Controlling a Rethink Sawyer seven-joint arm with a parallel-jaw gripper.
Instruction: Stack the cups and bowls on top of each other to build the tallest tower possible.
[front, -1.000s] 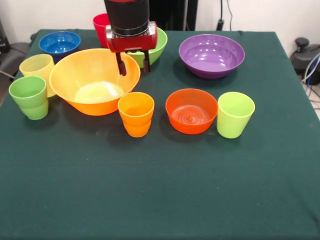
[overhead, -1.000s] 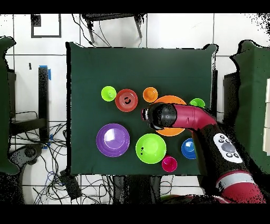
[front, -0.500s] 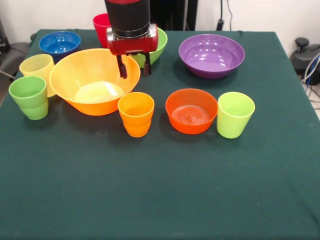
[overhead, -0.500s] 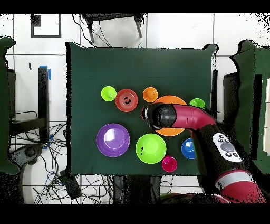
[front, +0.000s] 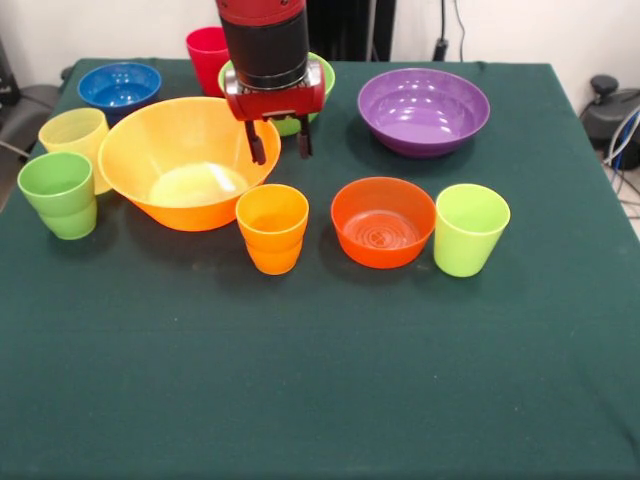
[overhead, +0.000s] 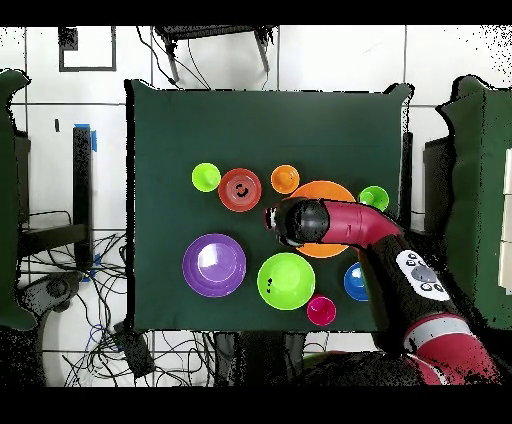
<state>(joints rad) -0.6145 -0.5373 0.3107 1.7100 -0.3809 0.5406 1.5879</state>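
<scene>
While all cups and bowls stood apart on the green table (front: 330, 400), no tower was there. The gripper (front: 278, 148) hung with fingers spread and empty over the right rim of the orange bowl (front: 185, 160), above the orange cup (front: 272, 228). The green bowl (front: 318, 88) was behind it, the purple bowl (front: 423, 110) to the right.

gripper (front: 279, 148) shifted lower, toward the orange cup (front: 272, 228)
</scene>
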